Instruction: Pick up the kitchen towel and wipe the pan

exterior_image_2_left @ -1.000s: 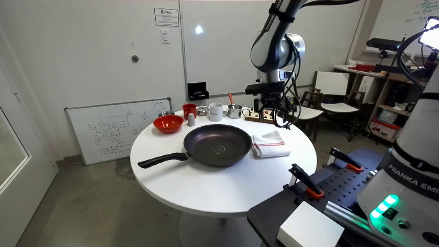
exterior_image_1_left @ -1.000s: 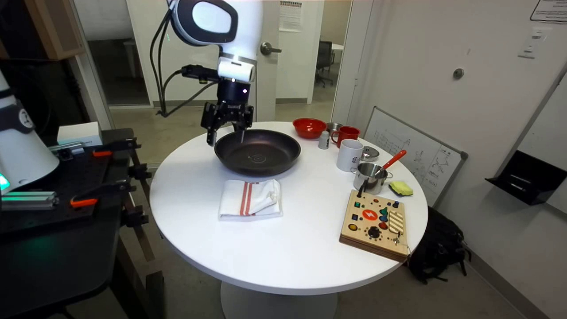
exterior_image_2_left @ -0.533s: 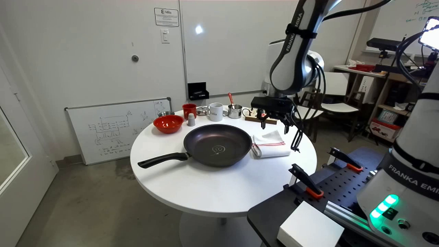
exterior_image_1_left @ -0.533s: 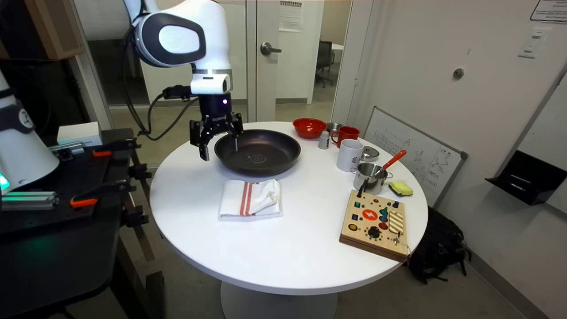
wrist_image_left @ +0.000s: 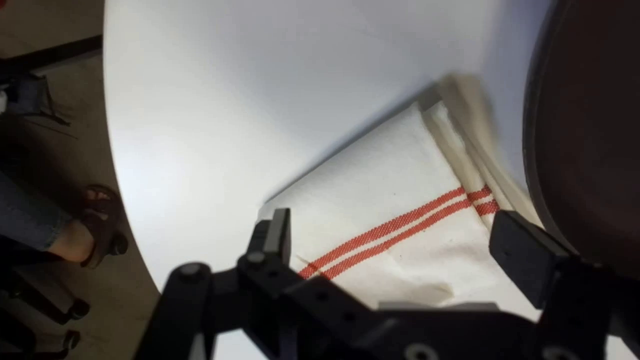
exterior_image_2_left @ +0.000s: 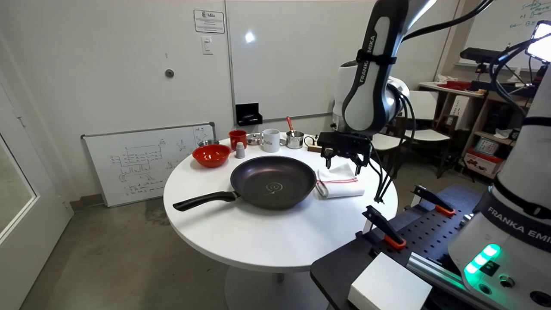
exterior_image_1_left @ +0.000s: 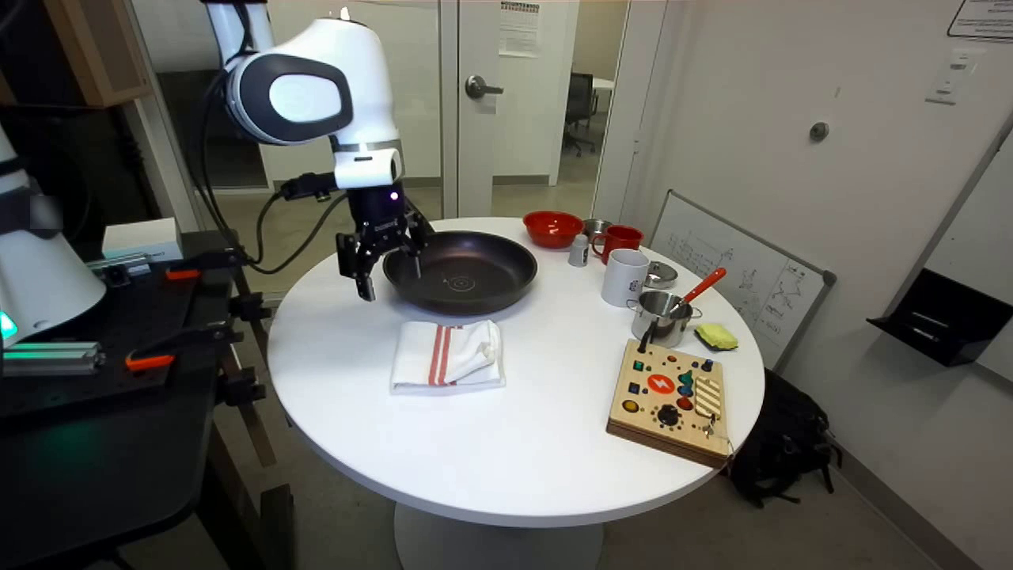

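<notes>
The kitchen towel, white with red stripes, lies folded on the round table beside the pan in both exterior views. The black pan rests flat, its handle reaching toward the table's edge in an exterior view. My gripper hangs above the table, fingers pointing down, apart from the towel. In the wrist view the open gripper has the towel below and between its fingers, with nothing held. The pan's dark rim comes close to the finger on that view's right.
A red bowl, white mug, red mug, steel pot and yellow sponge stand along the table's side. A wooden board with colourful pieces lies near the rim. The table edge shows in the wrist view.
My gripper has come down lower and shifted a little sideways. It has stayed open. Towel and pan have not moved.
</notes>
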Robot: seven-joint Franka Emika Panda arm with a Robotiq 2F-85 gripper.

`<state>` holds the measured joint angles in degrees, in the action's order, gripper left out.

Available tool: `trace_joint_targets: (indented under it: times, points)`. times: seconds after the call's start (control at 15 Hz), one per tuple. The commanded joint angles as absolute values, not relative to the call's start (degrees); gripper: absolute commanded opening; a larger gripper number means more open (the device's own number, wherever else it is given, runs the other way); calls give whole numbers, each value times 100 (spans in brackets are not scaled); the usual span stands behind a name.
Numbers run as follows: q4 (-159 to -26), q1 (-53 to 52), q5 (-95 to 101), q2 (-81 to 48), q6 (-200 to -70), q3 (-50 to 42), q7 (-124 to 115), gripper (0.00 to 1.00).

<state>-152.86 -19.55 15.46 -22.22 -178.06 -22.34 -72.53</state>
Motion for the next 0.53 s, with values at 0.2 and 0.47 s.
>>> trace_joint_targets:
  times: [0.2,0.47]
  points:
    - [-14833,-1827,446,-3005,-18166,-2027,-5828,100]
    - [-14483,-1539,-66,-3325,-18171,-1878,-5116,100]
